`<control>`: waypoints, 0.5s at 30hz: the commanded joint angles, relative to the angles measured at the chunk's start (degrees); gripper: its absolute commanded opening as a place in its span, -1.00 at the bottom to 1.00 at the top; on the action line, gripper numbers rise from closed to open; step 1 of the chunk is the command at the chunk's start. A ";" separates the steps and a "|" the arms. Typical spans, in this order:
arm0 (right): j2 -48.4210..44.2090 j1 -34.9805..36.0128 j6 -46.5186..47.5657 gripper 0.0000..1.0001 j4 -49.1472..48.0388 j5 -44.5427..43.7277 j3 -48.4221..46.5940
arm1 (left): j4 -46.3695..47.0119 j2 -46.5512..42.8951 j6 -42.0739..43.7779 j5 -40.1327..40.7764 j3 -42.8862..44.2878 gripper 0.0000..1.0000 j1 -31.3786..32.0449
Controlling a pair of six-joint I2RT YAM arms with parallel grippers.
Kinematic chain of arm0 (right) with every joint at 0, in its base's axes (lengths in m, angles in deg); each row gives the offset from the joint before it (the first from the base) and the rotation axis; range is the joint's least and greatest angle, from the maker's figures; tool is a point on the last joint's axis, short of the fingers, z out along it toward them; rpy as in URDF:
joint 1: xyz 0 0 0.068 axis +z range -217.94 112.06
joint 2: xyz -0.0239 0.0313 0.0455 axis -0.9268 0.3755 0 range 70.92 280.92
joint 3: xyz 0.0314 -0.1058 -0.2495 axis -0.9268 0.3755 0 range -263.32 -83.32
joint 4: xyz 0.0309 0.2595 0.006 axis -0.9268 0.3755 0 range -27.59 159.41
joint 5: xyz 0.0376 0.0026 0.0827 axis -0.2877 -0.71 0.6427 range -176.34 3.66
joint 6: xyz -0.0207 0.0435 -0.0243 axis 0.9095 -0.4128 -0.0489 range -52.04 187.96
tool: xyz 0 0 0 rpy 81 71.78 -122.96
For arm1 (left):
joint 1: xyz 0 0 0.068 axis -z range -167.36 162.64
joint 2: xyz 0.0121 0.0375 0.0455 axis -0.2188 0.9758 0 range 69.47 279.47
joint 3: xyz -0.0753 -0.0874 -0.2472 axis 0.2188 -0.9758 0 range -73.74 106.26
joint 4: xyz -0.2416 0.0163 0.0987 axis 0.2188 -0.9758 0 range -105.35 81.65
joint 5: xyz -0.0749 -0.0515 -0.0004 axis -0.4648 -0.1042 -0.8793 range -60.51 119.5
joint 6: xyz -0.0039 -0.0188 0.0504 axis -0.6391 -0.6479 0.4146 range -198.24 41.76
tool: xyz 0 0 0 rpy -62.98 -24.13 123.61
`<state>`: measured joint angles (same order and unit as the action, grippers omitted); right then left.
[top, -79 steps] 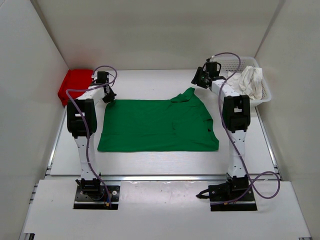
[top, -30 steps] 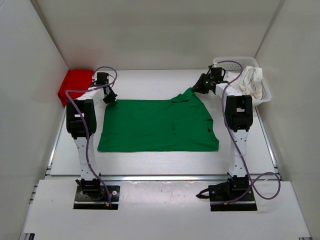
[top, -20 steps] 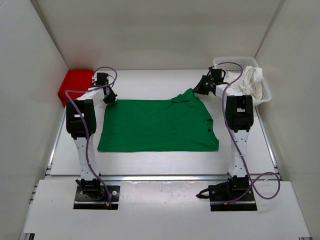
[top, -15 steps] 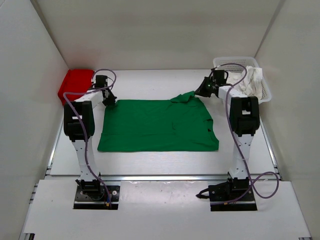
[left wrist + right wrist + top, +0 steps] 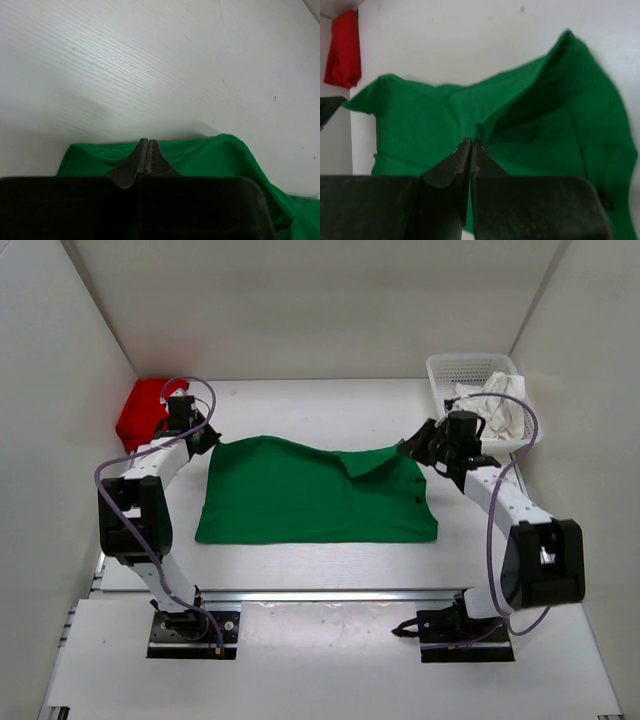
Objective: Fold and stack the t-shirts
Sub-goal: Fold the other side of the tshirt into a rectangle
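Green t-shirt (image 5: 300, 502) lies on the table (image 5: 330, 555); we see the left gripper (image 5: 207, 437) and right gripper (image 5: 411, 447) each pinched shut on a raised far corner.

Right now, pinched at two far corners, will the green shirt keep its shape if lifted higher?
Probably not: the green t-shirt looks floppy, its cloth folding and creasing beside the right pincer. It seems light, since the left pincer holds a corner by a small pinch. The near part would likely drag.
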<state>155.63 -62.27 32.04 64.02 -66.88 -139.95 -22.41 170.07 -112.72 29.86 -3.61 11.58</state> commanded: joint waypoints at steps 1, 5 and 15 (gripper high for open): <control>-8.82 1.18 -0.64 -1.00 -0.13 -1.36 6.15 | 1.85 -4.08 -0.06 -1.68 -3.06 -1.00 -1.40; -17.97 4.08 0.77 -0.99 5.24 -4.08 11.78 | 2.12 -5.58 -0.68 -3.00 -3.86 -1.00 -1.49; -31.70 4.00 0.23 -0.99 14.12 -4.08 19.26 | 2.81 -9.28 0.55 -1.15 -8.95 -1.00 -3.33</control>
<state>126.97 -57.92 32.11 75.12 -69.76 -122.02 -20.42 163.18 -112.89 28.17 -10.52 9.39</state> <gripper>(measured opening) 0.009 0.023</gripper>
